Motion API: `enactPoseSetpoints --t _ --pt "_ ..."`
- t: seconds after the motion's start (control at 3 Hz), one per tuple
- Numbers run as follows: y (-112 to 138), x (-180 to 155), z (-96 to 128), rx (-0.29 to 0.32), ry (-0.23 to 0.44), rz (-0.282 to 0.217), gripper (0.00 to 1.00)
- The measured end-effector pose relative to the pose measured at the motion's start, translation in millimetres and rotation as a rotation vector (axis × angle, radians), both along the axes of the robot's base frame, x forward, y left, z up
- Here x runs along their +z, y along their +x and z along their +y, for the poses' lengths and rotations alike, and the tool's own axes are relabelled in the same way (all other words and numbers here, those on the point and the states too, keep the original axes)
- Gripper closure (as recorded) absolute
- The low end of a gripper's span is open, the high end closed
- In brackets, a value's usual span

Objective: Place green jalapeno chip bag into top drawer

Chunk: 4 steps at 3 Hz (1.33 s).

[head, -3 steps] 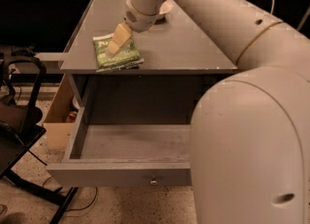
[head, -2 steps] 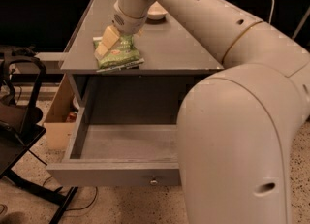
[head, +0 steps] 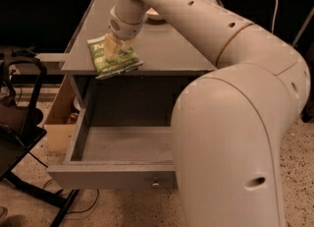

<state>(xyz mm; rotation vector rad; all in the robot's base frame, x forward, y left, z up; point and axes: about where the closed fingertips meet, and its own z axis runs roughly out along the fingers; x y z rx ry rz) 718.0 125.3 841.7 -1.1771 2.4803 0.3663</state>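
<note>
Grey tabletop point(head: 167, 44), speckled floor point(head: 122, 211).
Gripper point(head: 112, 48) on crinkly green chip bag point(head: 121, 62) at edge, grasp unclear; grey wooden drawer point(head: 113, 177) open below.

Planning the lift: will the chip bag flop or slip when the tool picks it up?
The bag looks thin and crinkly, so it is probably light and floppy. It lies at the table's front edge, so a push might tip it off. The tool is over its upper middle part.
</note>
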Motion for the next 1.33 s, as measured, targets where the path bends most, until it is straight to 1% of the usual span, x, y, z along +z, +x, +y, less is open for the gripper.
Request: enactPoseSetpoints --t 0.67,1.0,1.33 --pt "0.0 0.0 0.0 0.0 0.0 0.0 0.93" --pt "0.0 -0.1 0.0 0.0 0.0 0.0 1.0" --pt "0.0 -0.1 0.0 0.0 0.0 0.0 0.82"
